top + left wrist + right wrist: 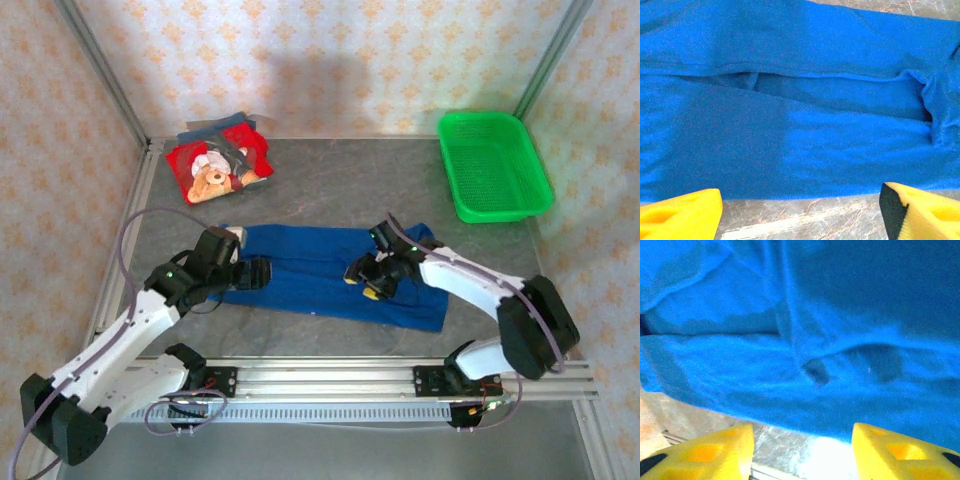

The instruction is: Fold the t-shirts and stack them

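Observation:
A royal-blue t-shirt (330, 270) lies flat across the middle of the table as a long band, plain side up. My left gripper (256, 273) is held high over its left part. In the left wrist view the gripper (800, 212) is open, its yellow fingers (685, 215) spread wide over bare table just short of the shirt's near edge (800, 192). My right gripper (360, 274) hovers over the shirt's right half. In the right wrist view this gripper (802, 452) is also open, empty, with the blue cloth (805, 365) just ahead. A red teddy-bear-print shirt (215, 165) tops a darker folded pile (235, 125) at the back left.
A green mesh basket (493, 165) stands at the back right. Grey marbled table (330, 190) shows between the blue shirt and the back wall. A metal rail (330, 380) runs along the near edge by the arm bases. Patterned walls enclose the table.

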{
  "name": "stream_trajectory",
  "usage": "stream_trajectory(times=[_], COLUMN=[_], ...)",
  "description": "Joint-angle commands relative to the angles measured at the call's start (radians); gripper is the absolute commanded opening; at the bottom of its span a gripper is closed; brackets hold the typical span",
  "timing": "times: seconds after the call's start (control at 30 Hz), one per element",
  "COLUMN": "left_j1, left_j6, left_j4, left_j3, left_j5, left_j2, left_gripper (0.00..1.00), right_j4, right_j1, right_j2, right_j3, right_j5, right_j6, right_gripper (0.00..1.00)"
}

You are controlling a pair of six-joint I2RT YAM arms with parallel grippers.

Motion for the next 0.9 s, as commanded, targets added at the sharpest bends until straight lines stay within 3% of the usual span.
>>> stream_trajectory(times=[0.0,0.1,0.2,0.33,0.53,0.73,0.87], left_j1=[-0.002,0.011,0.046,0.119,0.16,0.224,0.279], left_j6=[-0.013,0.004,0.02,0.029,0.09,0.053,0.011], left_j4=[0.03,0.035,0.042,0.036,0.067,0.08,0.044], left_j3=[0.111,0.204,0.285,0.384,0.472,0.466,0.455], left_j5=[-0.045,-0.049,-0.01,0.051,0.009,-0.061,-0.116], left_j2=[0.094,0.219,0.352,0.551,0.742,0.857,0.921], left_gripper=[0.83,0.83,0.83,0.82,0.8,0.77,0.77], right_j4=[-0.215,-0.345,-0.309,-0.207,-0.076,0.004,-0.018], right_j1=[-0.032,-0.088,-0.152,-0.189,-0.188,-0.188,-0.189], right_j2=[-0.123,-0.187,-0.23,-0.157,-0.056,0.07,0.186], right_j3=[0.078,0.095,0.049,0.004,-0.046,-0.07,0.01], right_j5=[0.148,0.312,0.324,0.276,0.297,0.338,0.393], right_j6=[-0.046,-0.066,-0.085,-0.098,-0.075,-0.042,-0.058], right_gripper=[0.62,0.74,0.84,0.85,0.85,0.85,0.85])
